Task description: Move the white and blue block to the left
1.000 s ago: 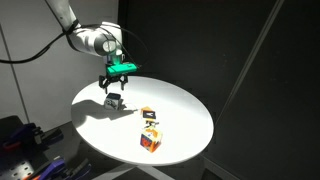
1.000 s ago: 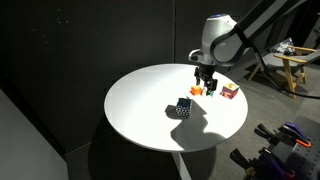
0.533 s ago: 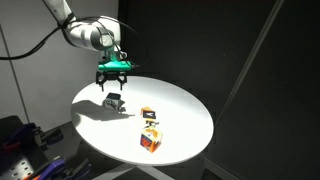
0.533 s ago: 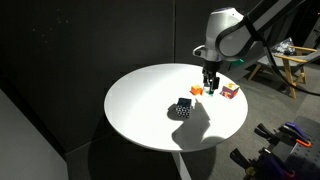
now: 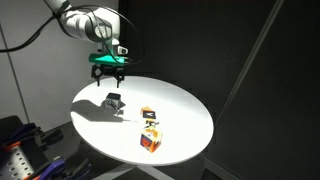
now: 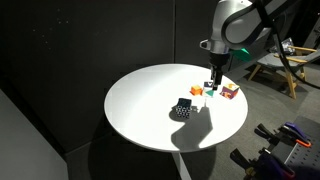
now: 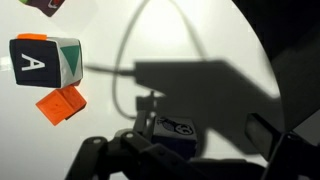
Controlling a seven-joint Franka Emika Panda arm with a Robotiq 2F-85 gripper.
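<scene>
Both fingers (image 7: pixel 97 160) spread, empty, above white and blue block (image 7: pixel 172 129).

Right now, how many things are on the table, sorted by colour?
White and blue block: 1
White cube with an A: 1
Red-orange cube: 1
Small orange piece: 1
Total: 4

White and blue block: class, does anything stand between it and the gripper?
Nothing visible does. The gripper hangs open above the white and blue block, with only air between them. The white cube with orange and black marks and the red-orange cube sit apart, off to one side on the table.
</scene>
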